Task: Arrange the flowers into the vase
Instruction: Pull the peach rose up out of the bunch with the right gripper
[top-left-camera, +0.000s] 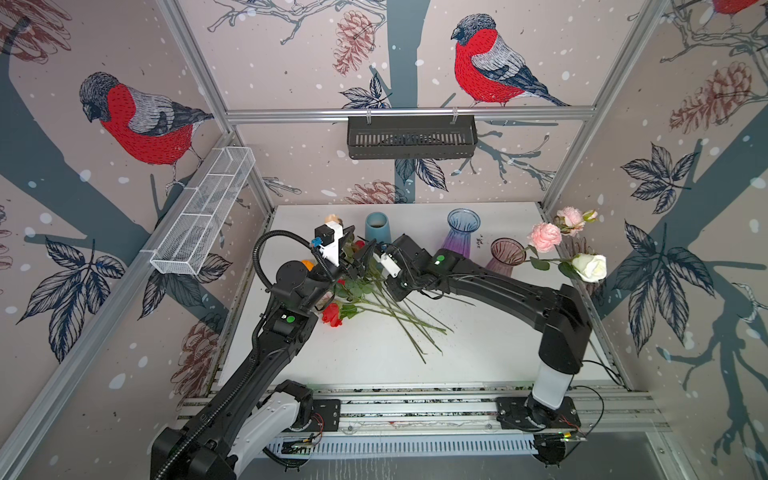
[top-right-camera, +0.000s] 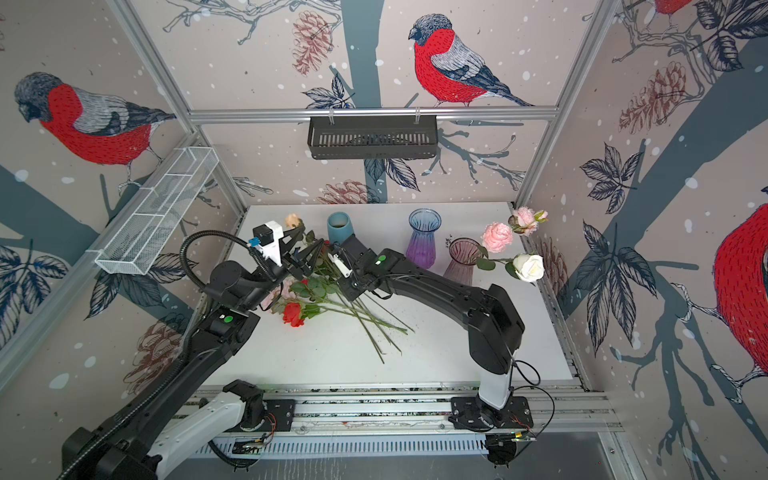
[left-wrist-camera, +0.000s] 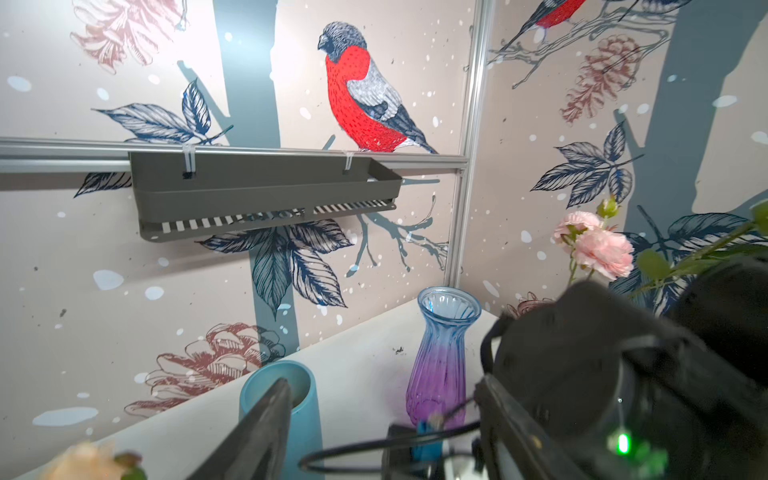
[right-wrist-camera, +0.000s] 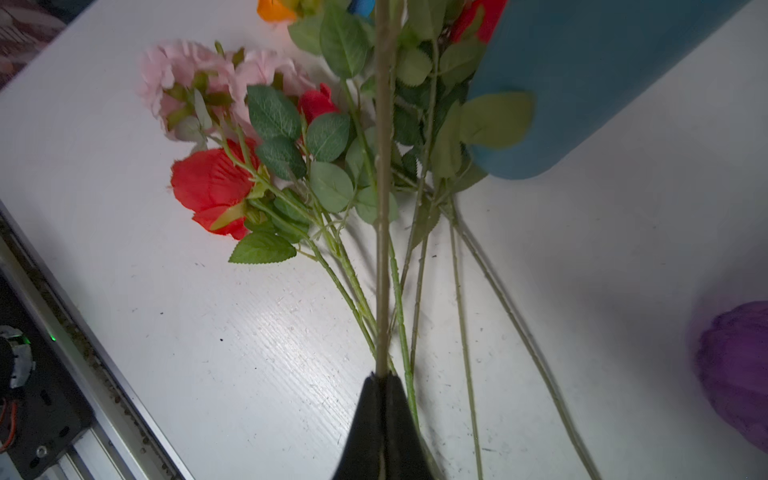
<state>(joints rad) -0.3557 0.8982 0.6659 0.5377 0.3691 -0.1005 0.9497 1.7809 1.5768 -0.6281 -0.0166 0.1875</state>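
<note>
Several flowers (top-left-camera: 361, 291) lie in a pile on the white table (top-left-camera: 478, 345), a red rose (top-left-camera: 331, 314) at its near side. My right gripper (right-wrist-camera: 382, 376) is shut on one thin green stem (right-wrist-camera: 382, 208), held above the pile; its head is outside the right wrist view. It sits at the pile's far end (top-left-camera: 365, 258), close beside my left gripper (top-left-camera: 351, 249). The left gripper (left-wrist-camera: 382, 399) is open and holds nothing. A pinkish glass vase (top-left-camera: 505, 255) at the back right holds a white rose (top-left-camera: 590, 266) and two pink flowers (top-left-camera: 544, 236).
A blue opaque vase (top-left-camera: 377, 226) and a blue-to-purple glass vase (top-left-camera: 461, 235) stand along the back of the table. A peach flower head (top-left-camera: 332, 219) shows behind the left wrist. A black basket (top-left-camera: 411, 137) hangs on the back rail, a white wire basket (top-left-camera: 203, 212) on the left.
</note>
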